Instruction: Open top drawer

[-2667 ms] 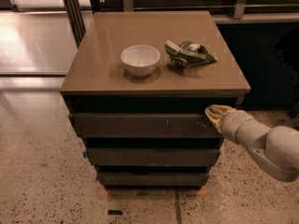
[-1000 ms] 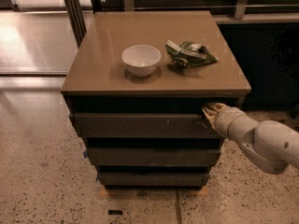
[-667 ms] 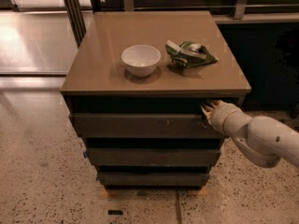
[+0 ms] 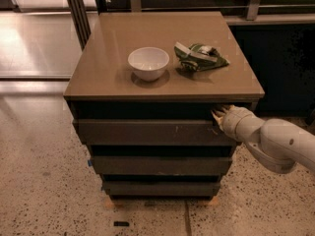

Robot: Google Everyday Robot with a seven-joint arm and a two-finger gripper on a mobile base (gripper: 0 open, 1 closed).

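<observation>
The top drawer (image 4: 147,132) is the widest dark grey-brown front, with small pale scratches, just under the tan cabinet top (image 4: 108,77). It sits nearly flush, with a dark gap above it. My gripper (image 4: 217,114) reaches in from the right on a pale arm (image 4: 275,141). Its tips are at the drawer's upper right corner, in the gap under the top.
A white bowl (image 4: 148,63) and a crumpled green snack bag (image 4: 198,57) lie on the cabinet top. Two narrower dark drawer fronts (image 4: 160,165) stack below. Speckled floor surrounds the cabinet. A dark post (image 4: 78,11) stands behind at the left.
My gripper has moved a little up and left, from the drawer's right end into the gap above its corner. The drawer has not visibly moved.
</observation>
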